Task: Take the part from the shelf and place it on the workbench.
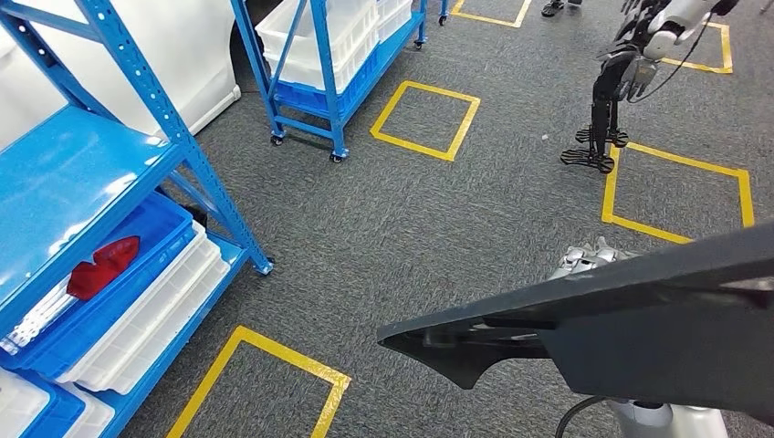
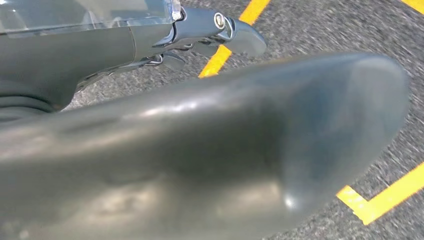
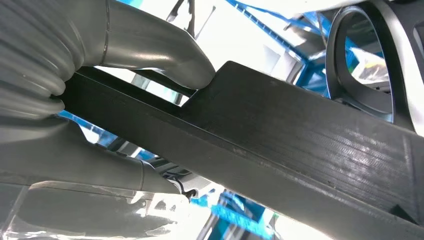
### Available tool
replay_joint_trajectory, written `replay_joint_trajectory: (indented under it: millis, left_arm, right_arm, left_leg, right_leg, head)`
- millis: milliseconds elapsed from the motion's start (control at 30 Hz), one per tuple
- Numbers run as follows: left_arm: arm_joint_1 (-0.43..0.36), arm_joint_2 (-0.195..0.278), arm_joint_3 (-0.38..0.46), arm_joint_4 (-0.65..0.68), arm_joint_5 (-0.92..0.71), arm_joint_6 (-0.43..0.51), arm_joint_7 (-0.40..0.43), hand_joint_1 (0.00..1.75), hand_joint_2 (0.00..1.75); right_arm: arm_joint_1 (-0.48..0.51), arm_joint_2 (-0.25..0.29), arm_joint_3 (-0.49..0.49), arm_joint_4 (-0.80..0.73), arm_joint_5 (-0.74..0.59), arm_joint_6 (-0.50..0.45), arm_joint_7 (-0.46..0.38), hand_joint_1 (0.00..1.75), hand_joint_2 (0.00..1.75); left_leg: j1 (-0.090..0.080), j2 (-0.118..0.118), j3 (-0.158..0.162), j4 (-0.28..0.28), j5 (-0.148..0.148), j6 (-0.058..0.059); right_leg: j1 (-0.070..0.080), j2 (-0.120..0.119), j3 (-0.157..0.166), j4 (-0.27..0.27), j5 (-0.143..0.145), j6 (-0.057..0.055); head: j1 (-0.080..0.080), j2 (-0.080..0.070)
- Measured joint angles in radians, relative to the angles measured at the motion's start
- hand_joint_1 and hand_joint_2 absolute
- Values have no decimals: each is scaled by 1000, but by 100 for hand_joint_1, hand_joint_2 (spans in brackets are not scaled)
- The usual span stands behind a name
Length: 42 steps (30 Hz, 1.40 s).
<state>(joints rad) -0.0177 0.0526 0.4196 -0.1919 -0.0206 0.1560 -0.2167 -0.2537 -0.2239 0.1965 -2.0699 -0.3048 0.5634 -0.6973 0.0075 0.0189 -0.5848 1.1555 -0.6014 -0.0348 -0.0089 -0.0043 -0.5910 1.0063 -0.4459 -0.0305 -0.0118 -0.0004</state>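
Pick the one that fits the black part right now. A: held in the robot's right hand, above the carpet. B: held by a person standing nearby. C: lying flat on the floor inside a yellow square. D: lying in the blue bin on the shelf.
A: the right wrist view shows the right hand gripping the black part, thumb on one face and fingers under the other, and the head view shows it above the grey carpet.

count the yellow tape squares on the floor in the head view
5, some cut off. One by the near blue shelf, one mid-floor beside the wheeled rack, one at right under the other robot's feet, two at the top edge. More may be hidden behind the black part.
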Motion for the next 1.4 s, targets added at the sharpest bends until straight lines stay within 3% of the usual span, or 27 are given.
replay_joint_trajectory:
  millis: [133,200,233,333,367,400,467,533,567,600,633,700,767,800,900,967,1033,1067,1100,1133,1200,1267,1333,1400]
  left_arm:
    - [0,0,2,0,0,-2,-2,0,0]
    - [1,-1,3,0,-1,-5,-9,0,0]
    - [1,-3,5,0,-2,-10,-14,0,0]
    - [-7,-14,10,0,-8,-17,-21,0,0]
    - [-10,-18,12,0,-9,-16,-21,0,0]
    - [-11,-21,13,0,-9,-16,-24,0,0]
    - [-11,-28,18,0,-5,-17,-32,0,0]
    - [-8,-33,26,0,-1,-18,-38,0,0]
    - [-7,-35,29,0,0,-18,-40,0,0]
    - [-6,-37,31,0,0,-18,-41,0,0]
    - [-6,-38,32,0,0,-19,-42,0,0]
    - [-6,-41,34,0,0,-26,-48,0,0]
    - [-6,-44,36,0,-2,-37,-57,0,0]
    - [-6,-45,36,0,-5,-42,-62,0,0]
    - [-8,-50,36,0,-9,-51,-70,0,0]
    - [-7,-55,36,0,-10,-53,-72,0,0]
    - [-4,-58,36,0,-11,-53,-73,0,0]
    - [-2,-58,36,0,-11,-53,-72,0,0]
    - [0,-58,37,0,-10,-52,-71,0,0]
    - [1,-59,37,0,-10,-51,-69,0,0]
    - [1,-61,37,0,-10,-49,-63,0,0]
    - [2,-63,37,0,-13,-44,-59,0,0]
    - [0,-67,36,0,-18,-42,-56,0,0]
    - [-5,-71,36,0,-24,-46,-58,0,0]
  right_arm:
    - [-4,0,2,0,0,-4,0,175,175]
    - [-17,0,11,0,3,-20,7,175,175]
    - [-35,0,23,0,7,-38,18,175,175]
    - [-132,-7,95,-12,-15,-114,98,175,175]
    - [-156,-11,115,-15,-31,-129,119,175,175]
    - [-165,-14,125,-12,-42,-134,124,175,175]
    - [-186,-19,142,2,-60,-139,129,175,175]
    - [-198,-21,155,22,-71,-141,129,175,175]
    - [-200,-21,161,32,-74,-142,128,175,175]
    - [-200,-23,166,39,-75,-142,128,175,175]
    - [-200,-24,171,46,-76,-142,128,175,175]
    - [-207,-25,182,66,-74,-139,123,175,175]
    - [-222,-22,201,101,-58,-133,112,175,175]
    - [-229,-19,213,121,-47,-131,107,175,175]
    - [-241,-2,244,169,-23,-136,106,175,175]
    - [-250,12,259,191,-19,-139,107,175,175]
    - [-256,25,273,210,-19,-141,108,175,175]
    - [-255,30,278,218,-19,-143,108,175,175]
    - [-253,32,282,226,-20,-145,109,175,175]
    - [-249,33,285,233,-20,-147,111,175,175]
    - [-239,34,288,245,-18,-150,112,175,175]
    - [-232,38,292,256,-11,-152,112,175,175]
    - [-224,43,295,267,-4,-156,115,175,175]
    - [-213,44,296,277,3,-159,120,175,175]
  left_leg:
    - [0,-3,-13,29,-12,-1]
    - [0,-7,-49,102,-35,-1]
    - [0,-10,-57,113,-22,0]
    - [-1,-63,24,-95,97,20]
    - [0,-73,48,-154,119,28]
    - [1,-61,50,-161,124,34]
    - [3,-36,53,-175,134,46]
    - [-1,-11,51,-177,136,51]
    - [-2,2,50,-176,135,52]
    - [-3,14,50,-175,135,52]
    - [-3,26,50,-174,134,51]
    - [-4,46,51,-170,129,46]
    - [-9,63,52,-164,121,37]
    - [-11,71,53,-162,119,31]
    - [-11,89,57,-160,111,16]
    - [-5,54,37,-108,73,7]
    - [-1,5,-24,24,5,2]
    - [-1,-5,-58,93,-19,1]
    - [-1,-10,-81,135,-26,1]
    - [-1,-11,-86,135,-11,2]
    - [1,-27,-42,23,66,7]
    - [5,-79,11,-105,121,12]
    - [5,-107,27,-145,127,16]
    - [4,-85,30,-154,133,27]
  right_leg:
    - [1,4,0,0,0,-1]
    - [3,18,-1,0,1,-2]
    - [4,35,-1,2,2,-2]
    - [2,115,-11,10,9,16]
    - [1,132,-16,11,12,26]
    - [2,123,-20,14,9,31]
    - [6,72,-49,70,-27,38]
    - [4,24,-111,204,-94,44]
    - [1,18,-140,266,-116,48]
    - [-2,14,-154,298,-120,51]
    - [-5,11,-147,287,-105,53]
    - [-6,-17,-78,157,-43,54]
    - [0,-53,-17,37,-7,44]
    - [4,-61,-7,13,-5,38]
    - [6,-33,-8,7,-3,20]
    - [2,-13,-6,0,2,8]
    - [3,8,-6,-1,5,1]
    - [5,20,-7,-1,5,0]
    - [6,33,-6,-1,5,-1]
    - [7,46,-6,0,5,-1]
    - [6,72,-4,3,5,0]
    - [6,97,-9,8,5,7]
    - [1,121,-19,9,10,20]
    - [-3,133,-25,8,14,33]
  head:
    - [0,0]
    - [0,0]
    - [0,0]
    - [0,0]
    - [0,0]
    - [1,0]
    - [5,0]
    - [7,0]
    - [7,0]
    - [7,0]
    - [7,0]
    - [8,0]
    - [7,0]
    - [7,0]
    - [6,0]
    - [4,0]
    - [2,0]
    - [2,0]
    - [1,0]
    - [1,0]
    - [2,0]
    - [2,0]
    - [2,0]
    - [2,0]
